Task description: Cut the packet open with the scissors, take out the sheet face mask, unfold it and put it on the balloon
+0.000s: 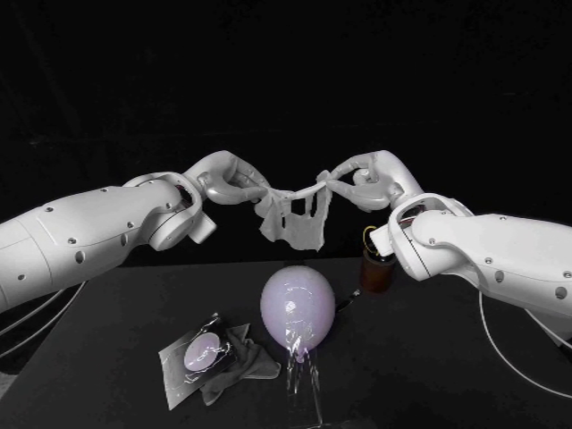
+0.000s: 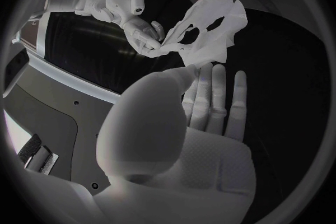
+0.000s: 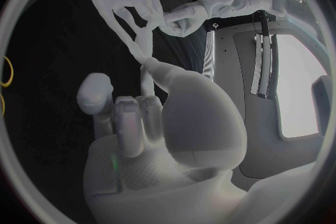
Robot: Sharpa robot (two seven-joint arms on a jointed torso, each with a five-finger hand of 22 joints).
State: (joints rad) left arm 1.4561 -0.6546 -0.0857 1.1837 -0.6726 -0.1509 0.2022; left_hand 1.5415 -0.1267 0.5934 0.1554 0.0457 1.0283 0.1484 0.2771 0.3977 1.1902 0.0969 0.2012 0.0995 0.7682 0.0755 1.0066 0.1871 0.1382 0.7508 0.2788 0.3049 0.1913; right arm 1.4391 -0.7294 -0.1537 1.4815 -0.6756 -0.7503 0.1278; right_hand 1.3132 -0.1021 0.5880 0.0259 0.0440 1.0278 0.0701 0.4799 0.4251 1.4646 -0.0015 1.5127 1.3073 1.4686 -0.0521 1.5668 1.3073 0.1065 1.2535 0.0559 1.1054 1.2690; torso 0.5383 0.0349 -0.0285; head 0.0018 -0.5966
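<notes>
Mask (image 1: pixel 292 219) hangs up in the air, pulled wide between the two hands. It is white and spread open, with holes in it, and its lower part droops down.

The left hand (image 1: pixel 228 183) pinches one top corner of the mask between its thumb and a finger. In the left wrist view, the other fingers (image 2: pixel 224 95) of this hand stick out straight, side by side. The right hand (image 1: pixel 364 183) pinches the other top corner in the same way. In the right wrist view, its other fingers (image 3: pixel 129 117) are curled in. The two hands are at the same height and near each other, and the mask touches both.

The balloon (image 1: pixel 298 304) lies on the table (image 1: pixel 466 357), below the hands and right under the mask. It does not touch the mask. It is pale purple and shaped like an egg, and its thin end points toward the robot.

The packet (image 1: pixel 198 353) lies on the table below the left hand, near the balloon. It is see-through with a pale round shape inside, and it rests partly on a crumpled grey thing (image 1: pixel 244 362).

A brown pot (image 1: pixel 378 275) stands below the right hand, near the balloon's other side. The scissors (image 1: pixel 368 239) stand in it, with a yellow handle showing at the top, partly hidden by the right arm.
</notes>
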